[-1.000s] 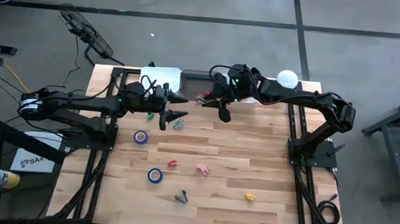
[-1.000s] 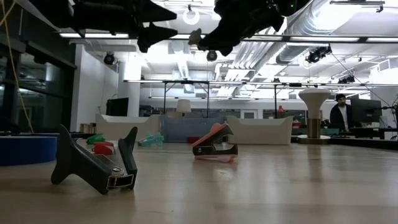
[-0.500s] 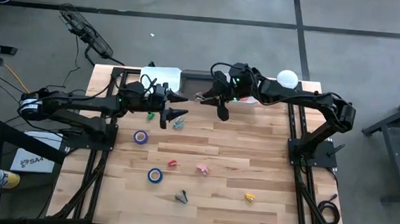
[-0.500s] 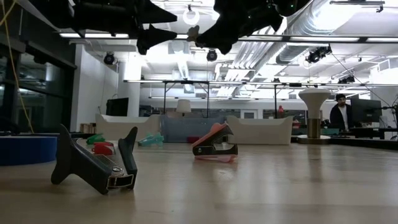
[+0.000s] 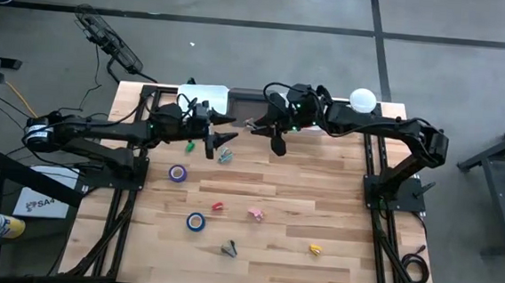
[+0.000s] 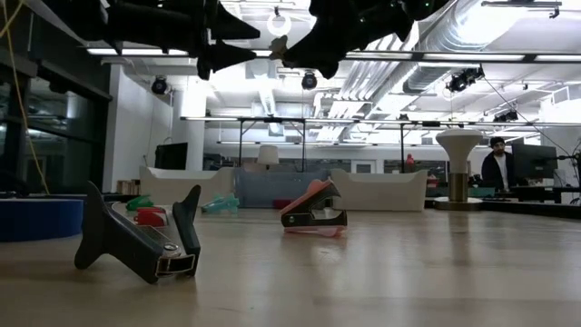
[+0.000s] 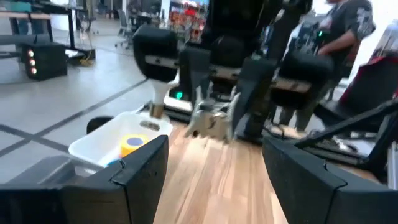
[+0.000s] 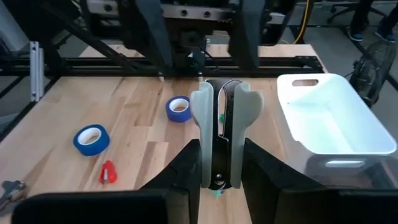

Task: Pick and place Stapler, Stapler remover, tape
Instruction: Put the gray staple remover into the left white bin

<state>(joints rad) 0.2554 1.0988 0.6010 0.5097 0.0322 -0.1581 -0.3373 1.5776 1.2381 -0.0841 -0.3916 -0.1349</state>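
Carrying: right hand (image 8: pixel 217 180) clamped on stapler (image 8: pixel 218 134) remover, lengthwise between fingers
Bin: white bin (image 8: pixel 329 124) beside it
Left hand (image 5: pixel 217 137): apart, empty

- We see a wooden table (image 5: pixel 301 207), pale planks.
- On it: two blue tape rolls (image 5: pixel 177 173) (image 5: pixel 195 220), a dark staple remover (image 5: pixel 230 247), small red (image 5: pixel 217 208), pink (image 5: pixel 255 214) and yellow (image 5: pixel 315 249) pieces, white bin (image 8: pixel 333 124) at the far edge.

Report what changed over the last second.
The left hand, open and empty, shifted slightly toward the white bin. The right hand, gripping the stapler remover, edged toward the left hand. Nothing was grasped or released; the tape rolls stayed put.
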